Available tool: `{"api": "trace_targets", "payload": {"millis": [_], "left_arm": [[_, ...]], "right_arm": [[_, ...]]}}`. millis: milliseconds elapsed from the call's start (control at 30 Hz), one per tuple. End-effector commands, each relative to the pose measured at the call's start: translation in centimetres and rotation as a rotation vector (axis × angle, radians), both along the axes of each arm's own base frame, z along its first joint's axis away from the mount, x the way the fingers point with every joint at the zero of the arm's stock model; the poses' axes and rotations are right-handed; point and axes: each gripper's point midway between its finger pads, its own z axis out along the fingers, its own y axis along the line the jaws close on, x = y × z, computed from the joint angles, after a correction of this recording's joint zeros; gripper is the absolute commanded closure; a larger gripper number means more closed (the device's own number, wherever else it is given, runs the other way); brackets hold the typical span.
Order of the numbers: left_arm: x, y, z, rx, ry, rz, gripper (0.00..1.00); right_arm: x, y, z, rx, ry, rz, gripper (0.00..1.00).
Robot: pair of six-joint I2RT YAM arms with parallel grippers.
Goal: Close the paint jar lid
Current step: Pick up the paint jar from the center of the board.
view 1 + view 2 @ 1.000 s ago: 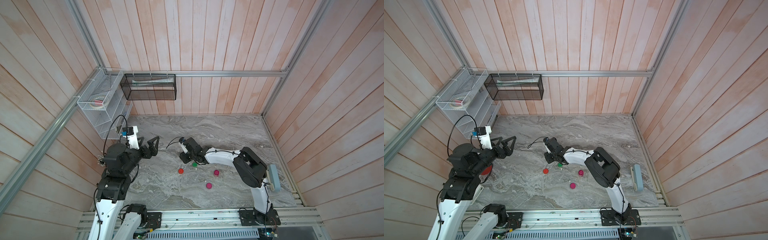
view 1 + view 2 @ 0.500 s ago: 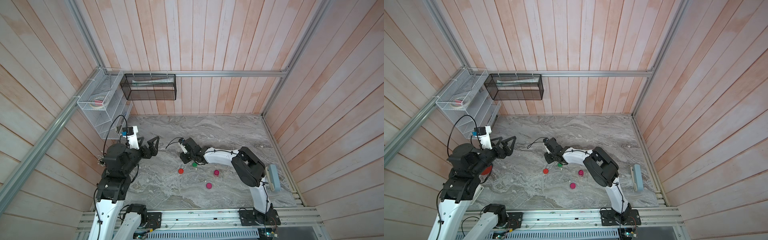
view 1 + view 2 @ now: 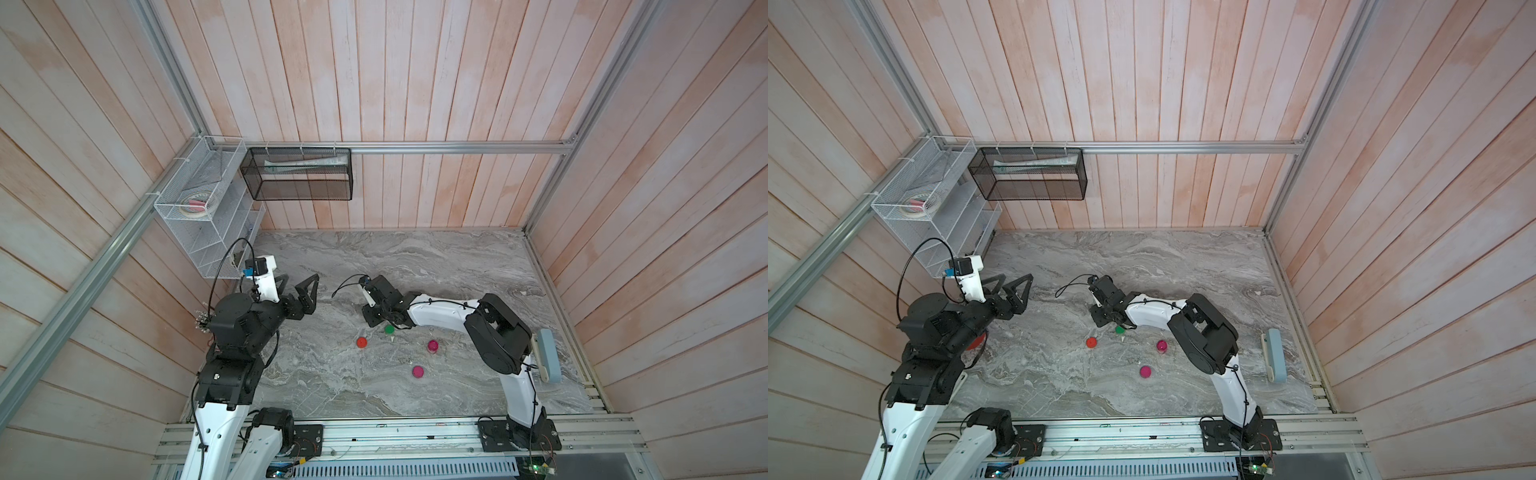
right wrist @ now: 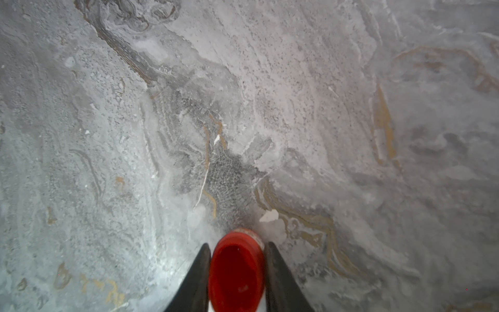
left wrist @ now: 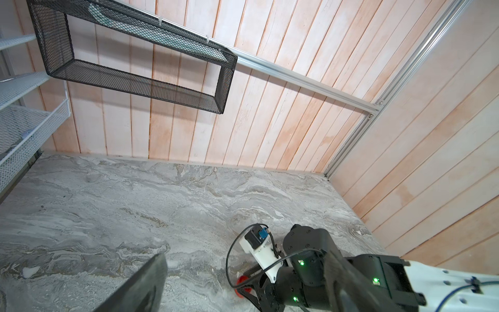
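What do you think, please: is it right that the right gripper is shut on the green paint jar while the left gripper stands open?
Not green: the right wrist view shows the right gripper shut on the red paint jar. The left gripper does stand open.

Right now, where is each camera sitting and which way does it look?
Top views: overhead, looking down at the table; left arm, right arm, open left pincer.
Left wrist: on the left arm, facing the black basket; its fingers, right arm.
Right wrist: on the right arm, facing the table; right pincer shut on the red paint jar.
Shared: both wrists see that jar.
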Motion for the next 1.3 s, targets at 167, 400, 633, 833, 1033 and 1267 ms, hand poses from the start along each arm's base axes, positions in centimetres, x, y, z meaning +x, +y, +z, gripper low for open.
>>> {"api": "trace_targets", "payload": {"millis": [167, 400, 633, 833, 1033, 1267], "left_arm": [[-0.6, -0.6, 1.5, 0.064, -0.310, -0.039, 0.04], [-1.2, -2.8, 0.6, 0.213, -0.543, -0.161, 0.06], [0.5, -4.3, -4.3, 0.311, -0.440, -0.266, 0.13], [-1.0, -5.8, -7.0, 0.425, -0.568, -0.367, 0.31], [0.4, -6.3, -7.2, 0.411, -0.559, -0.389, 0.32], [2.1, -7.1, -7.9, 0.402, -0.543, -0.404, 0.35]], "right_arm": [[1.6, -2.8, 7.9, 0.119, -0.018, 0.026, 0.74], [1.3, -3.4, 14.1, 0.199, -0.083, 0.111, 0.74], [-0.2, -2.5, 19.3, 0.290, -0.120, 0.202, 0.74], [-2.2, -1.4, 22.6, 0.365, -0.153, 0.285, 0.74], [-3.7, 0.4, 24.2, 0.392, -0.174, 0.347, 0.73], [-5.0, 2.4, 25.6, 0.423, -0.183, 0.393, 0.73]]}}
